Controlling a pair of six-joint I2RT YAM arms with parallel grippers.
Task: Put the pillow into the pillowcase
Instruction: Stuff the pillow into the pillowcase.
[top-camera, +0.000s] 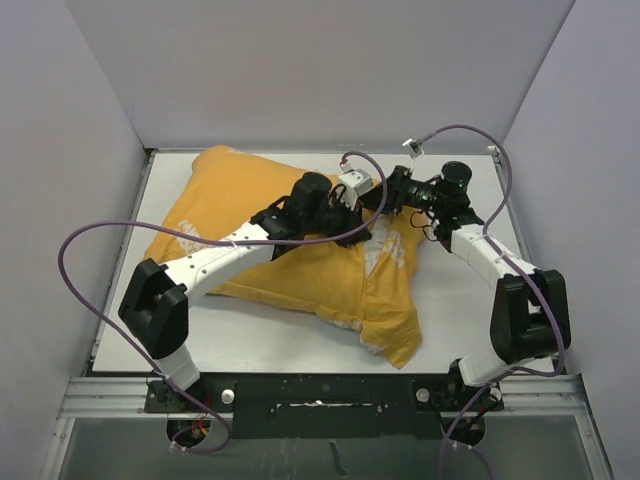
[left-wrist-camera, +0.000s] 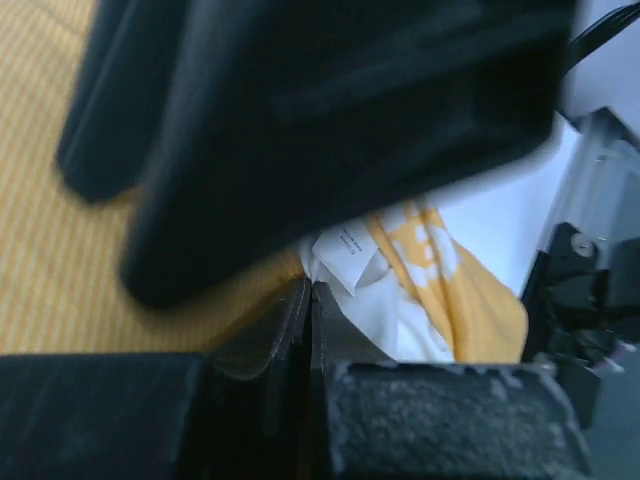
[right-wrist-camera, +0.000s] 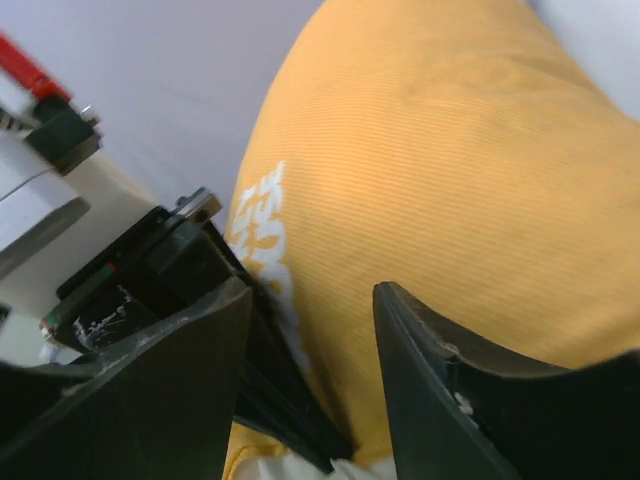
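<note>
A white table boxed in by pale grey walls. The pillowcase, mustard side up, finely ribbed and plump, lies from the far left corner to the near middle. The white pillow and its label show at the case's mouth. My left gripper is pressed shut at the cloth's edge; I cannot tell if it pinches cloth. My right gripper stands parted, holding nothing. A dark blur hides much of the left wrist view.

Shut left claw, yellow pillowcase, white pillow peeking out
</note>
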